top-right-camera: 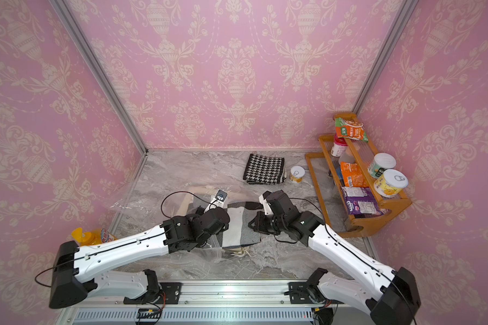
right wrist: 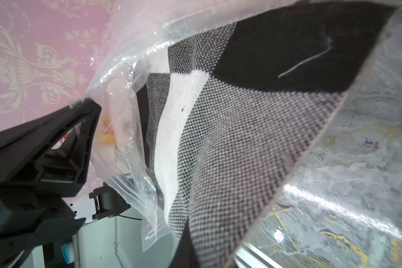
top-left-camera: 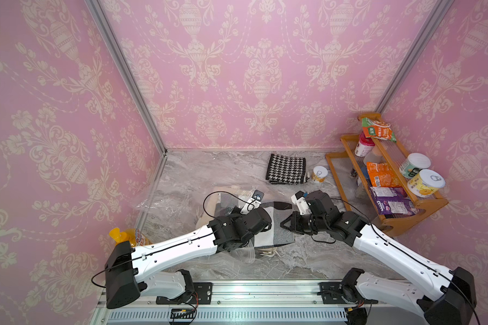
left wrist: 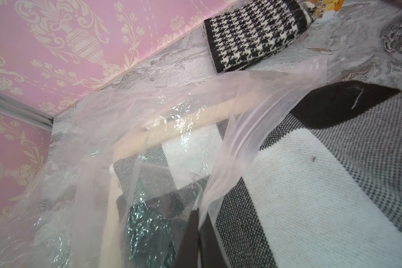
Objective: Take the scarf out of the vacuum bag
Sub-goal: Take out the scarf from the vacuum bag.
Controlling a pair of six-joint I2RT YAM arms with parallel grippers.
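The vacuum bag (top-left-camera: 164, 205) is a crinkly clear plastic bag lying at the centre-left of the marble table in both top views. The scarf (top-left-camera: 279, 225) is a grey, white and black check. It sticks out of the bag's mouth towards the right. A beige cloth (top-left-camera: 209, 209) also lies inside the bag. In the left wrist view my left gripper (left wrist: 199, 234) is shut on the bag's (left wrist: 230, 162) mouth edge, right beside the scarf (left wrist: 311, 185). My right gripper (right wrist: 188, 253) is shut on the scarf's (right wrist: 241, 139) edge, and that edge is lifted off the table.
A folded houndstooth cloth (top-left-camera: 286, 168) and a small can (top-left-camera: 319, 174) sit at the back. A wooden rack (top-left-camera: 392, 222) with cans and snack packets stands at the right. An orange bottle (top-left-camera: 127, 236) is by the left wall. Pink walls close in three sides.
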